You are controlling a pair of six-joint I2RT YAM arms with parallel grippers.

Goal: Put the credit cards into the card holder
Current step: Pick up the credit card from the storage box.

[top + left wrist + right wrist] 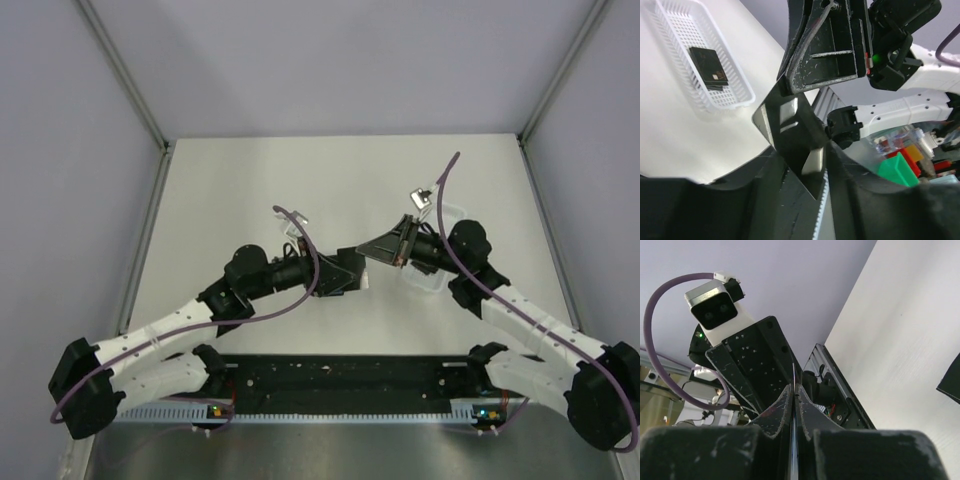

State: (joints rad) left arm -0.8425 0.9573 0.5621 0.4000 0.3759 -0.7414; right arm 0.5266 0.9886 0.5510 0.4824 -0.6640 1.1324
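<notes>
My left gripper (352, 268) is shut on the black card holder (338, 272) and holds it above the table. In the left wrist view the card holder (790, 125) stands open between my fingers (850, 165), with pale lining patches showing. My right gripper (400, 243) is shut on a dark credit card (383, 245), which points at the card holder. In the right wrist view the card (793, 377) shows edge-on between my shut fingers (775, 410). More dark credit cards (710, 65) lie stacked in the white tray (737, 97).
The white ribbed tray (447, 278) sits on the table under my right arm. My right gripper body (827, 45) is close beside the card holder. The left wrist camera (720, 310) faces my right gripper. The black base rail (340, 375) runs along the near edge.
</notes>
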